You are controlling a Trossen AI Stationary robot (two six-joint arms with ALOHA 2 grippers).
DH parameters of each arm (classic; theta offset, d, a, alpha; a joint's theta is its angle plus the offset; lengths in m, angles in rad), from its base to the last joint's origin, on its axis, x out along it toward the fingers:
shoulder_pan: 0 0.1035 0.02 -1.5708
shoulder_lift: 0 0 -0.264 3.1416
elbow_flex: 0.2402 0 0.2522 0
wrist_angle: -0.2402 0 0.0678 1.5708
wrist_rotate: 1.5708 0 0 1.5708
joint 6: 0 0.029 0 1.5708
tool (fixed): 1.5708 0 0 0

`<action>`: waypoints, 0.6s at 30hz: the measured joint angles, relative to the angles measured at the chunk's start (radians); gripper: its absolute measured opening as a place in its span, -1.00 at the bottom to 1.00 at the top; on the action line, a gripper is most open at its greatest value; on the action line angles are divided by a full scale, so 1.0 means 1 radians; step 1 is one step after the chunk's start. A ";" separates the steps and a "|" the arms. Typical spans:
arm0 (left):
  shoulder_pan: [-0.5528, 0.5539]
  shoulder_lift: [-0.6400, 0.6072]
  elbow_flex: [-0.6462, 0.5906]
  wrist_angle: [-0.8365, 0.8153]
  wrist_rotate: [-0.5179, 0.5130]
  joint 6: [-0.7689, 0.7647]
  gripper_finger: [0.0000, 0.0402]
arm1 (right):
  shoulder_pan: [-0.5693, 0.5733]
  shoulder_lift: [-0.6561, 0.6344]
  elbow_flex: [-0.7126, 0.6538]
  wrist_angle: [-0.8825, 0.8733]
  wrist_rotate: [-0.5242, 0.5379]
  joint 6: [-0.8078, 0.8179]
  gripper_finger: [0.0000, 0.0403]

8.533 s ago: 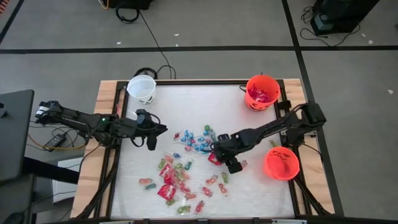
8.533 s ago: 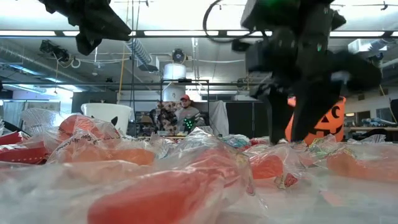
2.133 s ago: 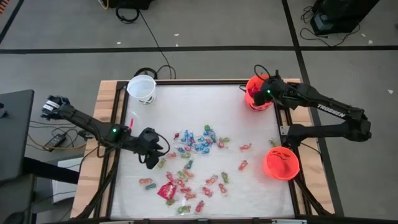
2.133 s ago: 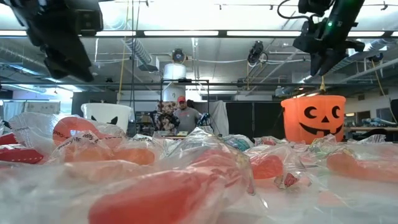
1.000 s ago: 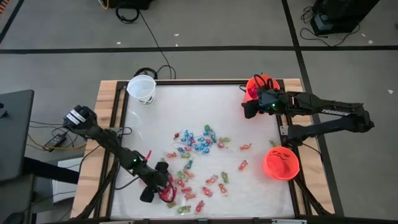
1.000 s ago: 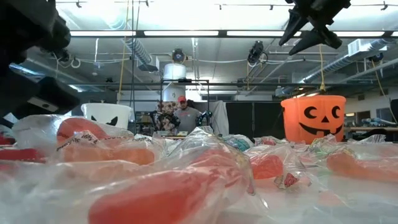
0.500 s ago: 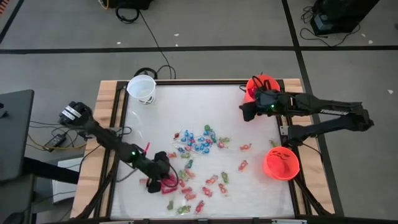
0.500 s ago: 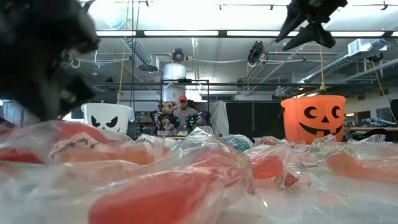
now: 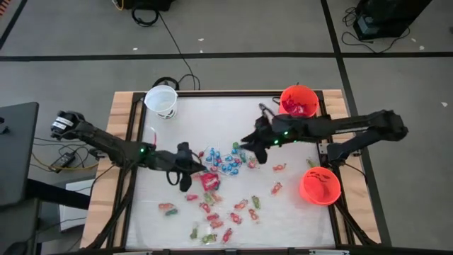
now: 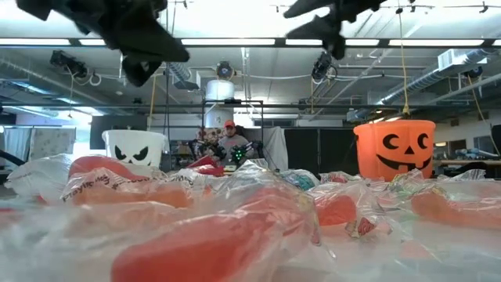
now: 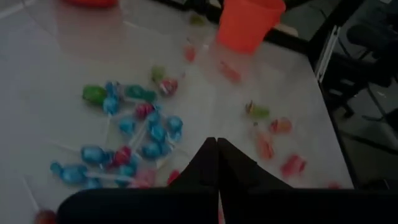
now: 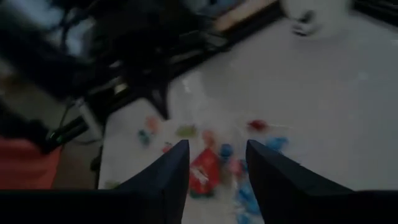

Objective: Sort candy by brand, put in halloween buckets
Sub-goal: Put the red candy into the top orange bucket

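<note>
Many wrapped sweets lie mid-table: a blue-and-red cluster (image 9: 225,159), and green, orange and pink pieces (image 9: 212,212) toward the near edge. A flat red packet (image 9: 210,180) lies beside my left gripper (image 9: 187,177), whose fingers are shut (image 11: 216,149) with nothing showing between them. My right gripper (image 9: 249,146) hovers open over the far right side of the blue cluster, its fingers apart in its wrist view (image 12: 216,149). The white bucket (image 9: 161,100) stands at the far left. One orange bucket (image 9: 299,103), holding red packets, stands at the far right. The other orange bucket (image 9: 320,185) stands at the right edge.
The table's wooden rim (image 9: 120,120) frames a white sheet. Bare sheet lies between the white bucket and the candy, and along the far edge. In the low view both grippers hang high over the candy (image 10: 196,235). People (image 10: 227,141) stand in the room beyond.
My left gripper has risen from the near-edge candy and swung toward the table's middle. The red packet has gone with it from near the near edge to beside the blue cluster. My right gripper has moved from the far orange bucket toward the table's left, over the candy pile.
</note>
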 joint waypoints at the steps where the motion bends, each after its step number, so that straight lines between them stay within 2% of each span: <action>1: 0.009 -0.001 0.010 -0.003 0.003 0.014 -1.00 | 0.006 0.024 0.000 0.028 -0.018 -0.014 -0.12; 6: 0.046 -0.001 0.037 -0.007 0.014 0.038 -0.97 | 0.032 0.155 0.000 0.068 -0.092 -0.069 0.05; 11: 0.069 -0.013 0.041 -0.005 0.012 -0.039 -0.83 | 0.059 0.296 0.000 0.096 -0.100 -0.217 0.21; 18: 0.102 -0.049 0.041 -0.033 0.009 -0.126 -0.67 | 0.076 0.448 0.046 0.168 -0.120 -0.440 0.20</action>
